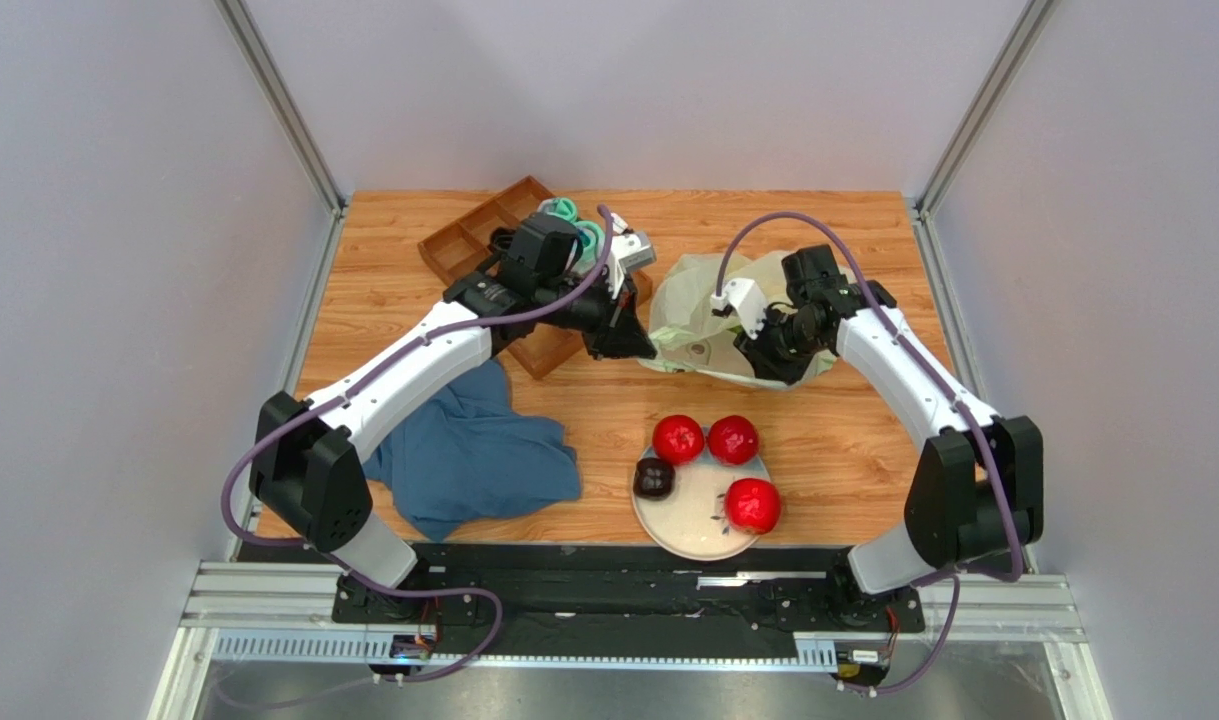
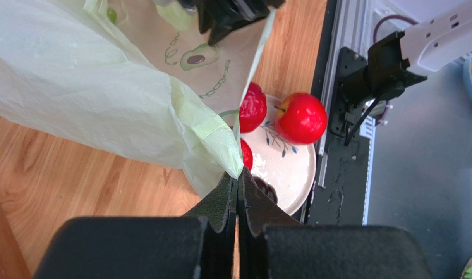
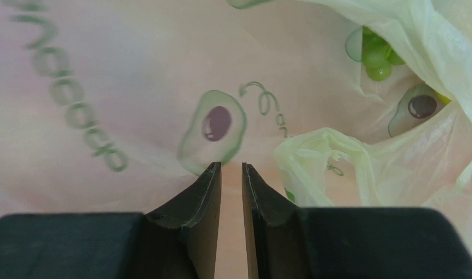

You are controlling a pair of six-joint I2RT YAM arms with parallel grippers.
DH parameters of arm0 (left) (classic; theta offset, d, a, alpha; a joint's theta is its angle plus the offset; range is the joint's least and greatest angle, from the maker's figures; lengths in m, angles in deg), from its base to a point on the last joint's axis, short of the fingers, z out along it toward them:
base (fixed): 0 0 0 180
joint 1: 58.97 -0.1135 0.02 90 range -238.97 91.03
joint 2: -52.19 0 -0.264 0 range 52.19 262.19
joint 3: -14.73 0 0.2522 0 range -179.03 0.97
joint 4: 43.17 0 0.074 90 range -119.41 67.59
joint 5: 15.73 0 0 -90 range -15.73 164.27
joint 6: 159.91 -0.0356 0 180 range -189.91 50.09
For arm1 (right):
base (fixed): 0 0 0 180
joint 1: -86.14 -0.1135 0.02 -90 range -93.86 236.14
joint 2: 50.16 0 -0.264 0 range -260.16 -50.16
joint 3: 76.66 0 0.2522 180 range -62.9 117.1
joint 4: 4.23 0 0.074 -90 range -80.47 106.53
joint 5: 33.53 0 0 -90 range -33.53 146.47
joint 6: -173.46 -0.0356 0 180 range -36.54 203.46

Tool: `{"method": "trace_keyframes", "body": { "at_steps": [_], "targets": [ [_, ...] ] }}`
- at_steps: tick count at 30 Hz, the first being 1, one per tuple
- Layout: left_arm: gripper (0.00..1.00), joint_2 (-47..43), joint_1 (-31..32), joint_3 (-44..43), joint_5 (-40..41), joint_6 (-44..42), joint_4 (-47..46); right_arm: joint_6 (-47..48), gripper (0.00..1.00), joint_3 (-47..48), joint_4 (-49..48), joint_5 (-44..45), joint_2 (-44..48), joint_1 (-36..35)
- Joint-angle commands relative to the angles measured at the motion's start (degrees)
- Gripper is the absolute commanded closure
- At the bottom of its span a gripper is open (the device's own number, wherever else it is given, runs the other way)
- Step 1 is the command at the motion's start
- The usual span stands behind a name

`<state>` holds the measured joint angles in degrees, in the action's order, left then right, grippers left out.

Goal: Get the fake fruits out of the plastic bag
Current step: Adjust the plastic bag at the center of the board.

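Jaws: left jaws pressed together on a fold of the bag (image 2: 104,99) at its mouth; right jaws inside the mouth with a slim gap between them, nothing seen in it.
Bag: far middle of the table (image 1: 856,480), between the two arms, its mouth held up by the left pinch.
Fruits out: three apples (image 1: 752,506) and a dark fruit (image 1: 654,479) on or at the plate (image 1: 690,537), near the front edge.
Fruit inside: grapes (image 3: 378,58), tucked in a fold up and to the right of the right jaws; a bit of a yellow fruit also shows in there.
Risk, wrong catch: right jaws point at bare film, not at the grapes; closing here would likely nip film only.
Risk, slip: the thin glossy film could slide out of the left pinch; the mouth would then drop and hide the grapes.
Risk, drag: with film caught on the right, a pull would haul the whole bag and tip the grapes deeper.
Risk, plate: hanging film is close above the apples; a swing could roll them off.
Prints: avocado halves (image 3: 215,131) and chain-like squiggles.
Writing: green looping letters (image 3: 75,110) on the film, not readable; no brand seen.
Plate mark: a small leaf sprig (image 2: 276,139).
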<state>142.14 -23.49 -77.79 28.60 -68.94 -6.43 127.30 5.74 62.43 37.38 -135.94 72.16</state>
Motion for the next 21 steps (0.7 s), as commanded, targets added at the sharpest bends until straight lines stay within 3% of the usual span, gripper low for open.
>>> {"method": "trace_keyframes", "body": {
  "at_steps": [1, 3, 6, 9, 12, 15, 17, 21],
  "targets": [
    [1.0, -4.2, -0.1, -3.8, 2.2, -7.6, 6.4, -4.7, 0.74, 4.3, -9.8, 15.0, -8.5, 1.2],
    [1.0, -5.8, -0.2, -4.4, 4.1, -8.0, 5.9, -8.1, 0.71, 12.6, -8.4, 19.0, -16.1, 3.2],
    [1.0, -8.7, -0.4, -4.6, 5.0, -9.3, 3.7, -13.9, 0.63, 21.2, -11.6, 23.7, -20.3, 7.6],
    [1.0, -10.4, -0.3, -3.2, 4.1, -11.1, 2.4, -13.3, 0.54, 25.6, -17.0, 28.8, -20.4, 8.5],
    [1.0, -11.1, -0.3, -1.2, 2.9, -10.0, 3.3, -13.9, 0.51, 27.5, -16.6, 30.3, -16.9, 8.5],
    [1.0, -12.3, -0.2, 2.5, 2.5, -9.4, 3.3, -14.0, 0.5, 14.0, -15.5, 25.0, -6.6, 7.7],
    [1.0, -12.4, -0.1, 5.8, 3.1, -8.8, 1.3, -12.3, 0.46, -0.4, -17.2, 25.0, 1.1, 6.3],
    [1.0, -12.4, -0.1, 9.1, 4.0, -5.4, -1.4, -12.0, 0.42, -13.0, -14.2, 21.6, 9.7, 4.9]
  ]
}}
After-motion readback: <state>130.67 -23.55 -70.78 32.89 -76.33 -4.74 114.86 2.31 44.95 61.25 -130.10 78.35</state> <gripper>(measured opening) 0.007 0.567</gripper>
